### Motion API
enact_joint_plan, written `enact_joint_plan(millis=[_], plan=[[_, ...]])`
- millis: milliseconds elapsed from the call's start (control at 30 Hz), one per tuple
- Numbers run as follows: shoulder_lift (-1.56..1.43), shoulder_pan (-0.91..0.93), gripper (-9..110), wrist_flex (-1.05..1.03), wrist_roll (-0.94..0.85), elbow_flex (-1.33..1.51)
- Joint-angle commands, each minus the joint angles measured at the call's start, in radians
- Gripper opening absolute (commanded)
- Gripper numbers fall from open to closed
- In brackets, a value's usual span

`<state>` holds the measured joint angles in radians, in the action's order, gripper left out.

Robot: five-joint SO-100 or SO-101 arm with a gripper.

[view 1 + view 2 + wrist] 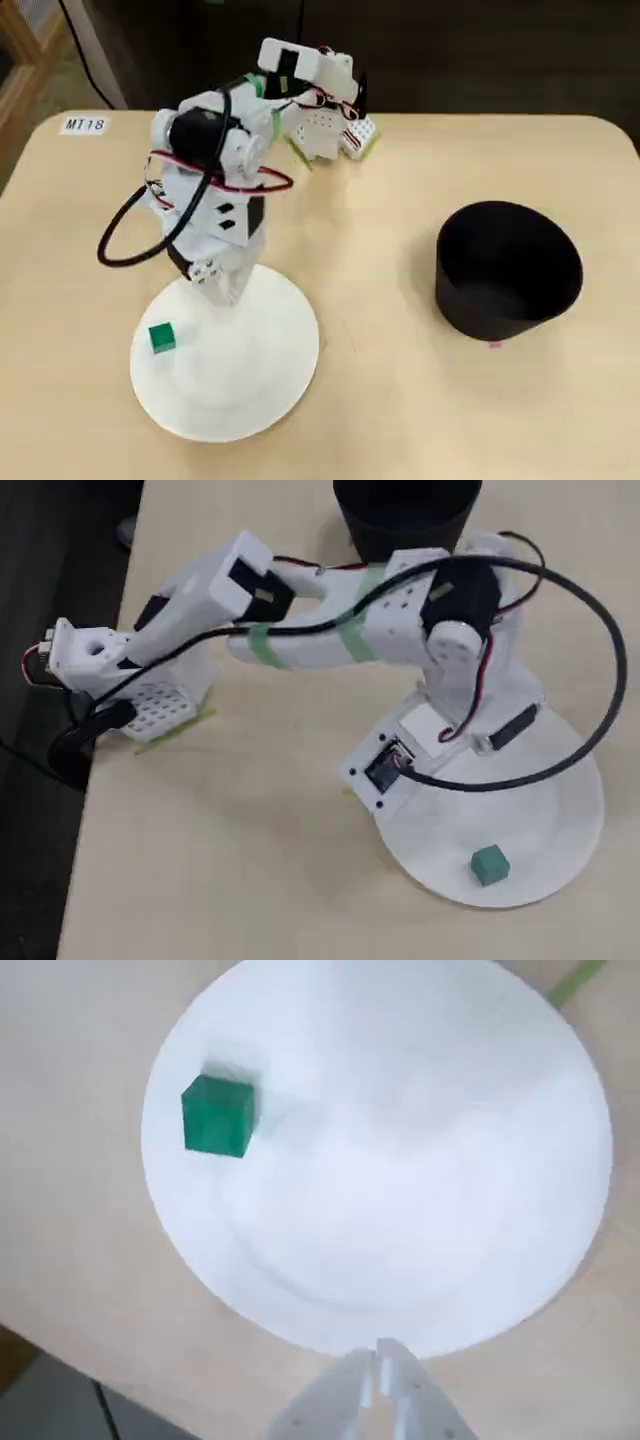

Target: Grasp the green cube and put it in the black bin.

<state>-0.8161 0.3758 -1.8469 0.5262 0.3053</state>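
Approach step: the white two-finger tool [378, 1352], jaws closed and empty, hovers over the flat white plate [420, 1170]; next it must open and descend onto the small green cube [217, 1116].

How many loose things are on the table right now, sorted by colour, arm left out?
Green: 1, the green cube, on the plate.
White: 1, the white plate, under the cube.
Black: 1, the black bin, apart from the plate.
Total: 3.
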Motion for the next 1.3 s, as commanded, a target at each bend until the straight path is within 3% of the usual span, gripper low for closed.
enact_joint_plan(millis=[0, 567, 833, 1267], plan=[[-0.014, 0.034, 0, -0.008, 0.061, 0.003], [0.112, 0.189, 1, -0.005, 0.183, -0.087], [0.245, 0.176, 21, -0.005, 0.081, -0.261], [0.376, 0.127, 26, 0.043, 0.014, -0.411]])
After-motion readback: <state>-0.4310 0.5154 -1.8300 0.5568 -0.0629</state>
